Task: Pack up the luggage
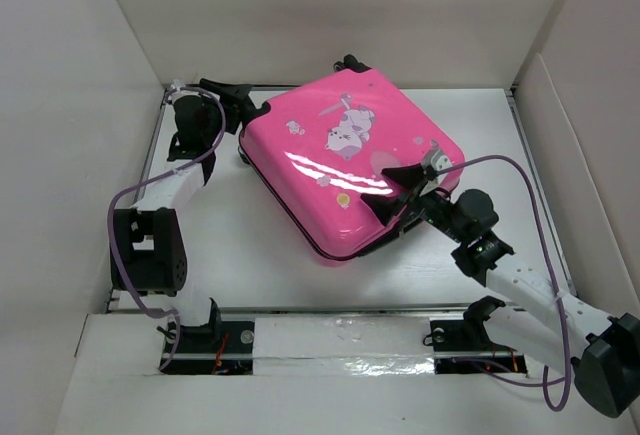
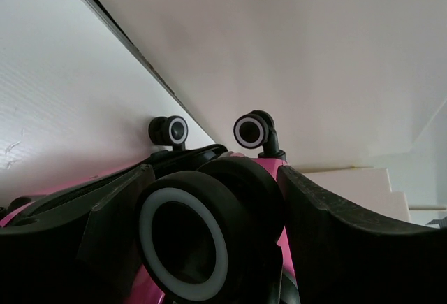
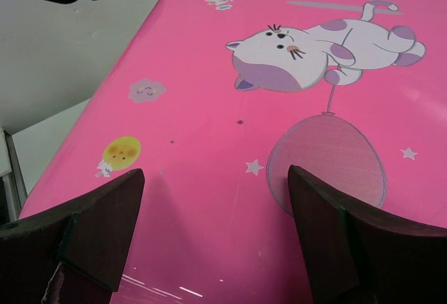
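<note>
The luggage (image 1: 320, 170) is a bright-pink hard-shell case with a cartoon cat and balloon print. It lies flat and closed on the white table (image 1: 240, 245), turned at an angle. My left gripper (image 1: 246, 115) is at its far-left corner, and in the left wrist view its fingers (image 2: 335, 234) close round one black wheel (image 2: 185, 241). Two more wheels (image 2: 251, 131) show behind. My right gripper (image 1: 392, 187) is open over the lid's near-right part, fingers (image 3: 328, 234) spread just above the pink shell (image 3: 209, 73), holding nothing. The lining is hidden.
White walls enclose the table: a left wall (image 1: 70, 105), a back wall (image 1: 340, 15) and a right board (image 1: 580, 155). Purple cables (image 1: 125, 245) loop beside both arms. A metal rail (image 1: 340, 340) runs along the near edge.
</note>
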Available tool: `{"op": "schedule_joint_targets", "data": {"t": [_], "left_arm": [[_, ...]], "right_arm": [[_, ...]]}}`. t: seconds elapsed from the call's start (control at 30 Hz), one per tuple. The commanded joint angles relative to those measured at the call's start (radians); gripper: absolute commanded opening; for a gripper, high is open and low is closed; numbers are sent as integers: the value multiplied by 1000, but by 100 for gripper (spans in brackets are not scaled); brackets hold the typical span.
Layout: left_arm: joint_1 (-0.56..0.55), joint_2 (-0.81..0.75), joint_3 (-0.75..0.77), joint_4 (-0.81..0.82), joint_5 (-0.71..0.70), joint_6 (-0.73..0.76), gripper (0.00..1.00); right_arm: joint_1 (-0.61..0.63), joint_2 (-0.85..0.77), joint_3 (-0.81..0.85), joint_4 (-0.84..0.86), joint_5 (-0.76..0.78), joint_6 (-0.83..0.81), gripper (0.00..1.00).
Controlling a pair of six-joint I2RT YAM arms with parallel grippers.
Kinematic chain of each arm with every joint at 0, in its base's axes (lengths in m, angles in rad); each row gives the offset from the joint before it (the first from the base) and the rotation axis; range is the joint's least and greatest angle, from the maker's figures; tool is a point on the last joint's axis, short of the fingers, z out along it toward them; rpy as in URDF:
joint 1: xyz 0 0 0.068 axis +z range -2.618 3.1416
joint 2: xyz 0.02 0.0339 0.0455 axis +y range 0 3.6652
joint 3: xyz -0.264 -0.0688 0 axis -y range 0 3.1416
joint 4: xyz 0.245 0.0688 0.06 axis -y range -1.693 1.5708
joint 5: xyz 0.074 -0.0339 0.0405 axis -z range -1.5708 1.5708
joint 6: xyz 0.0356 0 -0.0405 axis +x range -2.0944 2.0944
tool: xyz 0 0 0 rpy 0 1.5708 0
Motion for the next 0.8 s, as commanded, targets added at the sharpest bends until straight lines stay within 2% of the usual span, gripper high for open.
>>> {"op": "schedule_joint_targets", "data": {"t": [0.0, 0.17, 0.37, 0.77], "left_arm": [[-34, -141, -17, 161, 81, 8, 66], [-34, -128, -54, 157, 68, 10, 66], [-12, -42, 13, 115, 43, 34, 66], [15, 159, 200, 16, 63, 46, 65]], "right_arm": [[12, 17, -11, -188, 18, 29, 89], [12, -3, -17, -189, 30, 34, 89], [12, 0, -14, -186, 15, 38, 83], [30, 39, 7, -200, 6, 25, 92]]}}
